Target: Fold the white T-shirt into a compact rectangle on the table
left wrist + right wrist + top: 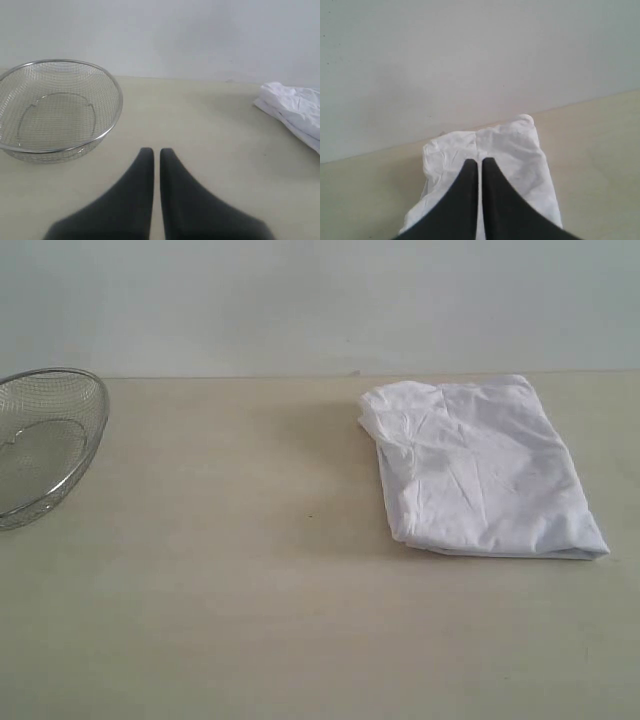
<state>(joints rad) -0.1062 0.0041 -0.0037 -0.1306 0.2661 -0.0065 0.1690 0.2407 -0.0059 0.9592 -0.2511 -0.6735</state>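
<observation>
The white T-shirt point(480, 468) lies folded into a rough rectangle on the right half of the table point(250, 590), wrinkled, with no red band or tag showing. Neither arm appears in the exterior view. In the left wrist view my left gripper point(153, 151) is shut with nothing between its dark fingers, hanging over bare table, and the T-shirt point(295, 112) shows only as a corner off to one side. In the right wrist view my right gripper point(479, 161) is shut and empty above the folded T-shirt point(510, 150).
A wire mesh bowl point(40, 440) stands at the table's far left edge, also close in front of the left gripper as the bowl point(55, 110). A pale wall point(320, 300) rises behind the table's far edge.
</observation>
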